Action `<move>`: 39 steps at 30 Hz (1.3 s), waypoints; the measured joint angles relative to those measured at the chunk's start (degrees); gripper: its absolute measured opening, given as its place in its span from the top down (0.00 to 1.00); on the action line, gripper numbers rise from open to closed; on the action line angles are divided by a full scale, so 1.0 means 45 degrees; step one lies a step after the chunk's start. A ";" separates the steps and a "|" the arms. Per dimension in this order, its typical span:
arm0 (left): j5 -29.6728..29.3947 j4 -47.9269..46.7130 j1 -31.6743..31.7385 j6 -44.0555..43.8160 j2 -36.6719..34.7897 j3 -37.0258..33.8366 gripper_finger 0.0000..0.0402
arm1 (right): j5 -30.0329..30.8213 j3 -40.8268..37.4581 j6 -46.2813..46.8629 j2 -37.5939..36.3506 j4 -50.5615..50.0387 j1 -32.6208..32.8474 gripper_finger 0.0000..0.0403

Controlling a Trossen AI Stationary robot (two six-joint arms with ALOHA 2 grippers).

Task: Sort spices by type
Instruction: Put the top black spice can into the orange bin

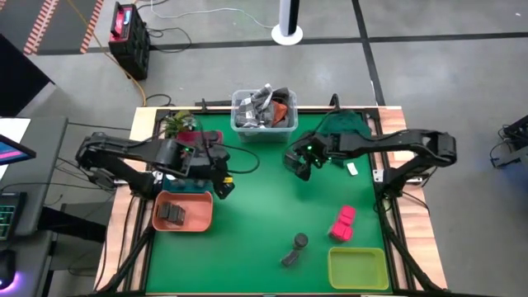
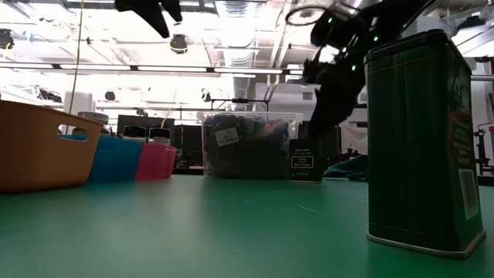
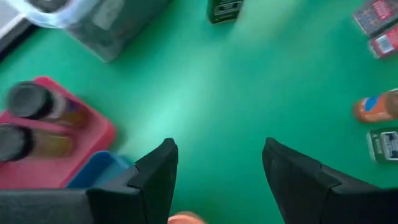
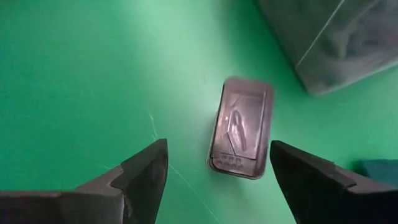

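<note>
Looming closest in the low view, a dark green tin point(image 2: 421, 139) stands upright on the green surface point(image 1: 264, 206). Behind, a clear bin point(image 1: 264, 111) sits at the far edge. An orange tray point(image 1: 183, 211) holds dark tins. Two pink blocks point(image 1: 343, 223) lie near a yellow tray point(image 1: 358, 268). Over a small dark tin point(image 4: 241, 127) hangs the right tool point(image 4: 217, 171), fingers spread, holding nothing. Above the trays, the left tool point(image 3: 217, 177) gapes empty.
</note>
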 joint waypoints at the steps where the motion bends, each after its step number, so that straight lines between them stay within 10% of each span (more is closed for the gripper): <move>1: -0.0055 -0.0102 0.0047 0.0071 -0.0146 0.0000 0.44 | 0.0019 0.0000 0.0000 0.0252 0.0052 0.0037 0.24; 12: -0.0120 -0.1139 0.0667 0.0619 -0.1110 0.0000 0.44 | 0.0958 0.0000 0.0665 0.1360 0.0426 0.0261 0.30; 22: 0.0072 -0.1091 0.0983 0.1291 -0.1222 0.0000 0.44 | 0.0947 0.0095 0.0546 0.1360 0.0158 0.0544 0.63; 39: 0.1155 0.2072 0.1126 0.5317 -0.0194 -0.0136 0.44 | 0.0001 0.5190 -0.3644 0.1350 -0.2793 0.2407 0.59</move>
